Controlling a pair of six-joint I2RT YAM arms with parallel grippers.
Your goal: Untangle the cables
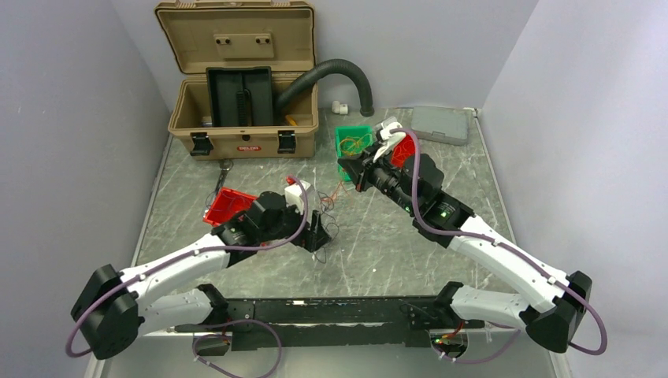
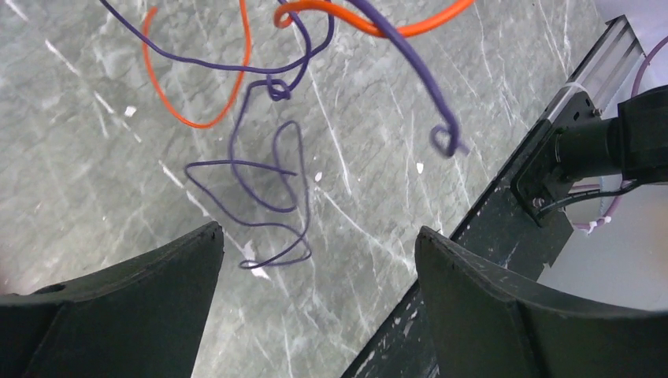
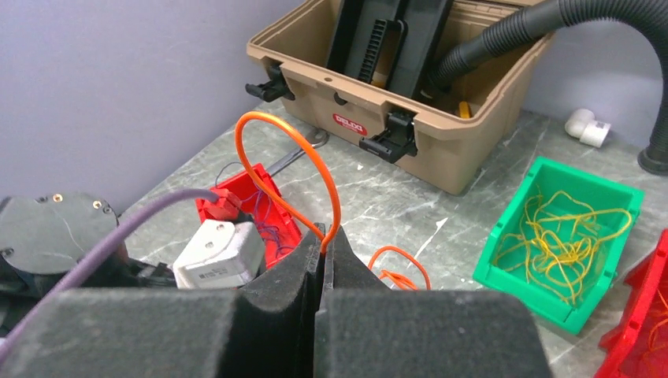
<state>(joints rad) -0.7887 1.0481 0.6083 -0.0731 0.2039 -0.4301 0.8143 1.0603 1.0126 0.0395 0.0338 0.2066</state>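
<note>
Yellow cables point(image 3: 567, 236) sit in the bin point(image 3: 508, 224); mid-bench, the right gripper point(image 3: 323, 264) clamps an orange cable point(image 3: 264, 116), seemingly tangled with the purple cable point(image 2: 235, 163) under the left gripper point(image 2: 317, 236), whose jaws stand wide apart.

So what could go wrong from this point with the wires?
1. The right gripper is shut on an orange wire; under the left gripper, orange strands cross a knotted purple wire, so pulling may tighten that knot.
2. The left gripper is open, holding nothing, so the purple wire could drag along.
</note>
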